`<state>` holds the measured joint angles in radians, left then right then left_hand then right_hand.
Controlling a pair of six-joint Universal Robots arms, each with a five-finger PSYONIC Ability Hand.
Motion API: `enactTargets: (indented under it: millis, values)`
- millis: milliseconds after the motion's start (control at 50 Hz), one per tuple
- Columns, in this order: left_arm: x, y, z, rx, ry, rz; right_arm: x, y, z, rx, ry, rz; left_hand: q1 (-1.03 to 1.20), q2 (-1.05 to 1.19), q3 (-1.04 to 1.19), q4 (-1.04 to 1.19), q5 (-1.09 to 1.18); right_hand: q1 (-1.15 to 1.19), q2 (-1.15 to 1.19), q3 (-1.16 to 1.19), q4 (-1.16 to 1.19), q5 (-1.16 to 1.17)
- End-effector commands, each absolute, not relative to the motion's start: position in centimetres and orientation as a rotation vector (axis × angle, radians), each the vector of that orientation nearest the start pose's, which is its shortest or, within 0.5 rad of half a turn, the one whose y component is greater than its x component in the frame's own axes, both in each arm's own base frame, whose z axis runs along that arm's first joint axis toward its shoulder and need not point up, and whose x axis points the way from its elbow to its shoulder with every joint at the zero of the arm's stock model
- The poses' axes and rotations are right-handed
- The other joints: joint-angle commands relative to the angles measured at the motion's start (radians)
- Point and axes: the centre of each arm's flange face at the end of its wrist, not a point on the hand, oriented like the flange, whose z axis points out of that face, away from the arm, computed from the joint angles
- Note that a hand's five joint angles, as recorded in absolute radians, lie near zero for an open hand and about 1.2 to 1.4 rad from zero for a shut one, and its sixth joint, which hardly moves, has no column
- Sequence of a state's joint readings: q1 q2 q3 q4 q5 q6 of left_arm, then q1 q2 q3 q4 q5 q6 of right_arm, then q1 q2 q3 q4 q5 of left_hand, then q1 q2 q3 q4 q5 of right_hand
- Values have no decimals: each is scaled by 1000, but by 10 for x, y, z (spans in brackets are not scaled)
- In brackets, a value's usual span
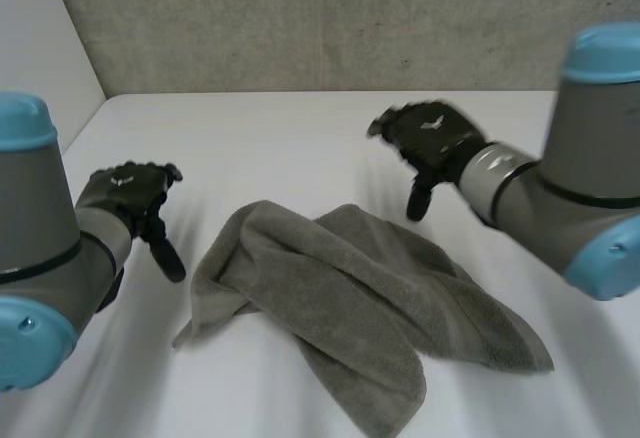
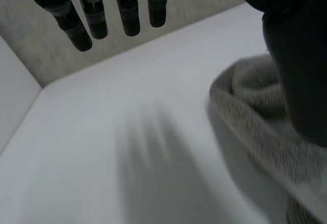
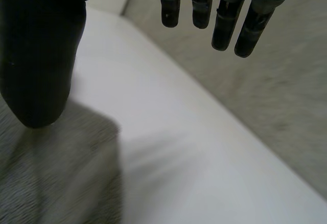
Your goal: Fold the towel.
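The crumpled towel (image 1: 340, 288) is laid on the bench (image 1: 300, 138) between the left hand (image 1: 130, 193) and right hand (image 1: 435, 143), both held open and empty just beside it, its long axis slanting toward the right arm.

- Crumpled towel lies between the left hand (image 1: 130, 190) and right hand (image 1: 432, 138)
- Crumpled towel (image 1: 340, 288) lies near each thumb
- Wall (image 1: 330, 18) stands well beyond the fingertips
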<state>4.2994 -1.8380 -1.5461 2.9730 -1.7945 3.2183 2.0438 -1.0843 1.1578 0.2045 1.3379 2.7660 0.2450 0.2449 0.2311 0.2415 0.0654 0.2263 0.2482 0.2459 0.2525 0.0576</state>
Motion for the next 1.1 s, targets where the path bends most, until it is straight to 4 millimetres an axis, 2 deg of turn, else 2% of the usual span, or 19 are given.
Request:
enactTargets:
  millis: [20, 60, 80, 120, 180, 360, 540, 640, 680, 780, 840, 880, 960, 1060, 1080, 1100]
  values:
    - [-226, -247, 195, 424, 2601, -1705, 339, -291, 201, -1276, 2026, -1597, -55, -55, -41, -52, -50, -52, -74, -71, -78, -58]
    - [-227, -249, 189, 414, 2606, -1707, 350, -301, 182, -1311, 2026, -1571, -49, -49, -35, -46, -44, -52, -74, -71, -78, -58]
    - [-228, -250, 182, 404, 2620, -1698, 350, -301, 182, -1311, 2026, -1571, -46, -46, -32, -43, -41, -52, -74, -71, -78, -58]
    - [-230, -250, 177, 398, 2637, -1691, 358, -312, 167, -1329, 2026, -1577, -37, -37, -24, -34, -32, -52, -74, -71, -78, -58]
    - [-232, -250, 167, 369, 2685, -1658, 363, -322, 156, -1325, 2025, -1591, -29, -28, -15, -25, -23, -52, -74, -71, -78, -58]
    - [-243, -246, 156, 415, 2793, -1645, 370, -336, 144, -1312, 2013, -1624, -20, -20, -6, -16, -15, 8, -14, -11, -18, 3]
    - [-247, -251, 152, 428, 2805, -1646, 373, -341, 126, -1315, 2035, -1585, 4, 4, 18, 7, 9, 26, 4, 6, 0, 20]
    - [-248, -253, 149, 431, 2809, -1637, 373, -340, 121, -1321, 2056, -1545, 92, 92, 106, 95, 97, 26, 4, 6, 0, 20]
    - [-249, -254, 148, 435, 2810, -1632, 373, -340, 121, -1322, 2059, -1539, 206, 206, 220, 209, 211, 32, 10, 12, 6, 26]
    - [-250, -256, 142, 441, 2813, -1613, 373, -340, 119, -1324, 2063, -1529, 256, 256, 270, 259, 261, 94, 72, 74, 67, 88]
    - [-251, -258, 140, 442, 2816, -1609, 372, -340, 119, -1324, 2068, -1524, 335, 335, 349, 339, 340, 176, 154, 156, 150, 170]
    - [-252, -258, 139, 445, 2818, -1605, 372, -340, 118, -1323, 2073, -1521, 402, 402, 416, 406, 407, 310, 288, 291, 284, 304]
    - [-253, -258, 138, 451, 2818, -1603, 372, -340, 118, -1323, 2075, -1522, 476, 477, 490, 480, 482, 358, 336, 338, 331, 352]
    - [-253, -259, 136, 455, 2814, -1597, 371, -341, 119, -1322, 2076, -1523, 573, 573, 587, 577, 578, 584, 562, 564, 558, 578]
    - [-253, -259, 136, 454, 2811, -1596, 370, -341, 120, -1318, 2081, -1521, 649, 649, 663, 652, 654, 691, 669, 672, 665, 686]
    - [-253, -259, 136, 455, 2809, -1598, 370, -341, 120, -1318, 2081, -1521, 731, 731, 745, 734, 736, 692, 671, 673, 666, 687]
